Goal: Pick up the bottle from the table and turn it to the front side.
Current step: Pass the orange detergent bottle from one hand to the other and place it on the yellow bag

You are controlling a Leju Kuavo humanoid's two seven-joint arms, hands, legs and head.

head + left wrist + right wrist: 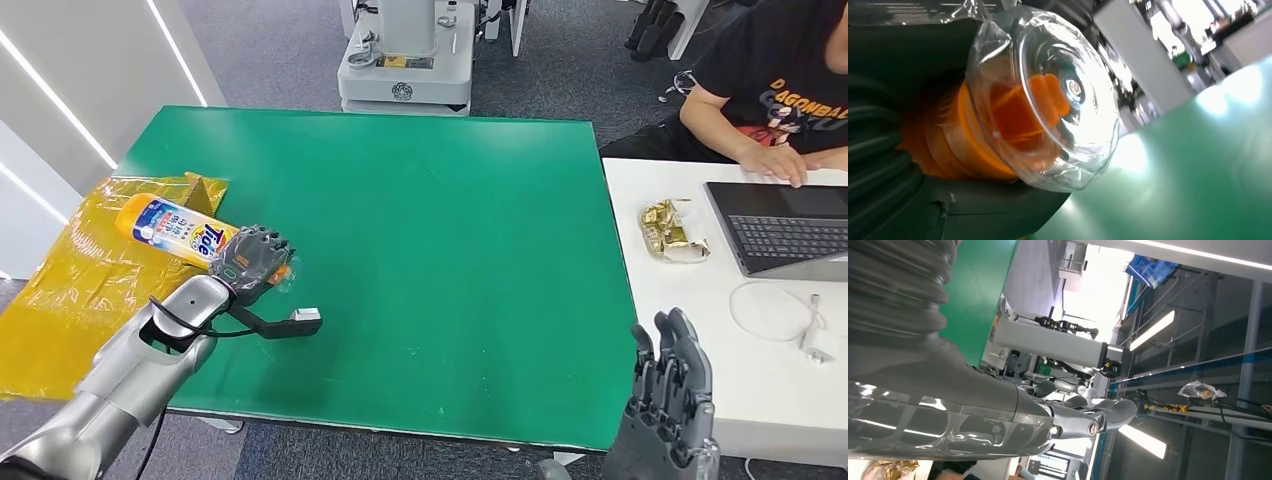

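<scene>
One bottle (180,232) is held sideways in the air above the green table's (430,260) left edge, left hand (255,262) clamped around its orange cap end, right hand (668,395) empty, fingers apart; the plastic looks slick and probably heavy, so gripping mid-body seems safer.

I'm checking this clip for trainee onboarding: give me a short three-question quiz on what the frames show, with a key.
1. True or false: the left hand grips the bottle at its orange cap end.
2. What does the bottle's far end hang over?
A. the laptop
B. the yellow plastic sheet
C. the white table
3. Fill in: the right hand, holding nothing, is raised near the ____ table's front right corner.

Key: 1 true; the left wrist view shows the cap under clear film inside the hand. 2 B. 3 green.
</scene>
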